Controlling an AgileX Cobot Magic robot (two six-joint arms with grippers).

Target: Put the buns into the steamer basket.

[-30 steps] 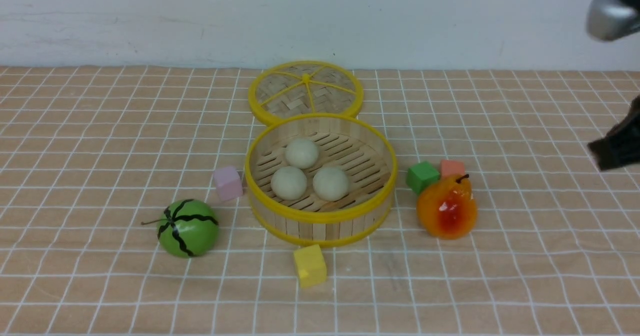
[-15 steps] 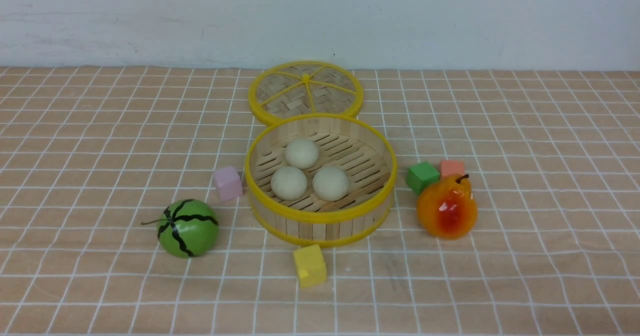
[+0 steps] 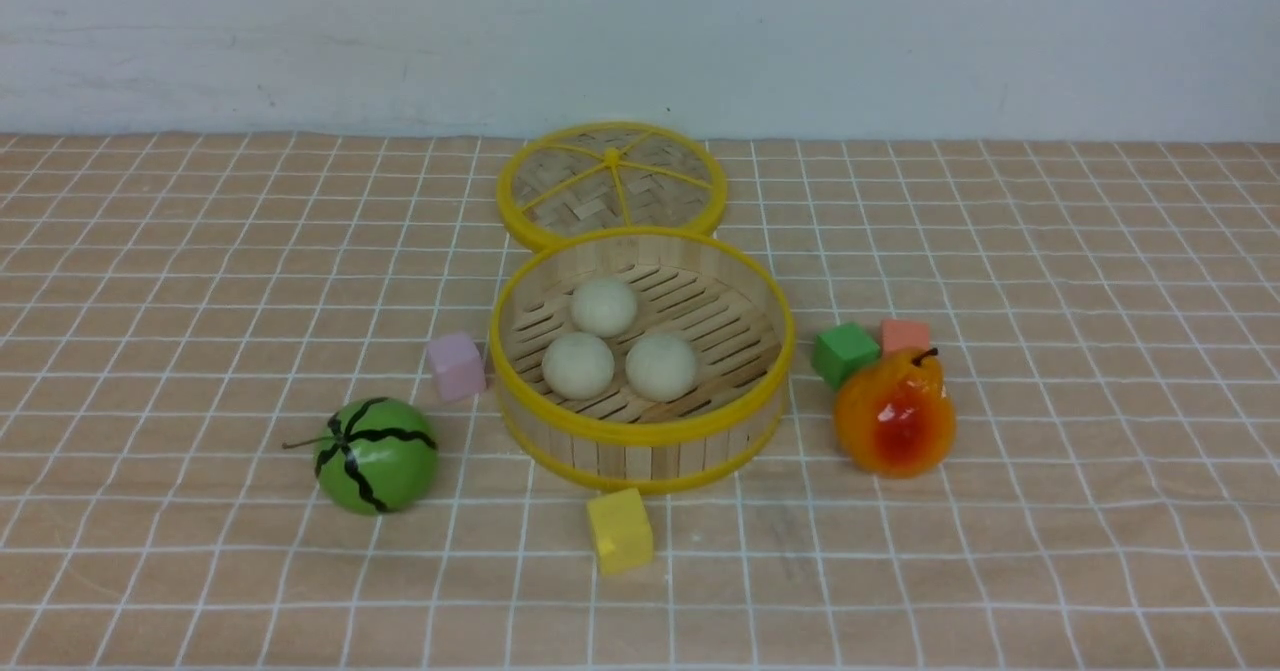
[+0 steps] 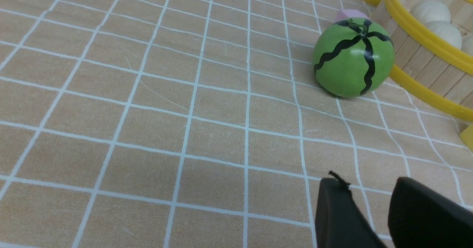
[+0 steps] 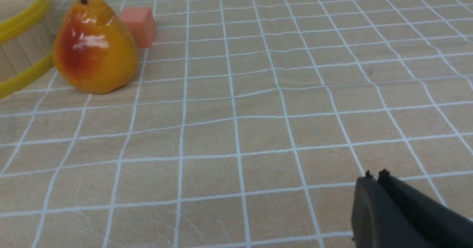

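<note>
Three off-white buns [image 3: 603, 306] [image 3: 578, 365] [image 3: 661, 366] lie on the slatted floor of the steamer basket [image 3: 640, 431] at the middle of the table. Neither arm shows in the front view. In the left wrist view my left gripper [image 4: 369, 183] hangs low over bare cloth, short of the green melon [image 4: 353, 57] and the steamer basket [image 4: 425, 37]; its jaws stand apart with nothing between them. My right gripper [image 5: 376, 176] is shut and empty over bare cloth, well away from the pear [image 5: 94, 48].
The woven lid [image 3: 611, 183] lies behind the basket. A pink cube [image 3: 456, 365] and the green melon [image 3: 377, 455] sit to its left, a yellow cube [image 3: 620, 530] in front, and a green cube [image 3: 845, 352], an orange cube [image 3: 905, 335] and the pear [image 3: 893, 412] to its right.
My right arm, seen at the right edge of the front view a second ago, has left that view. The buns and the basket have not moved.
</note>
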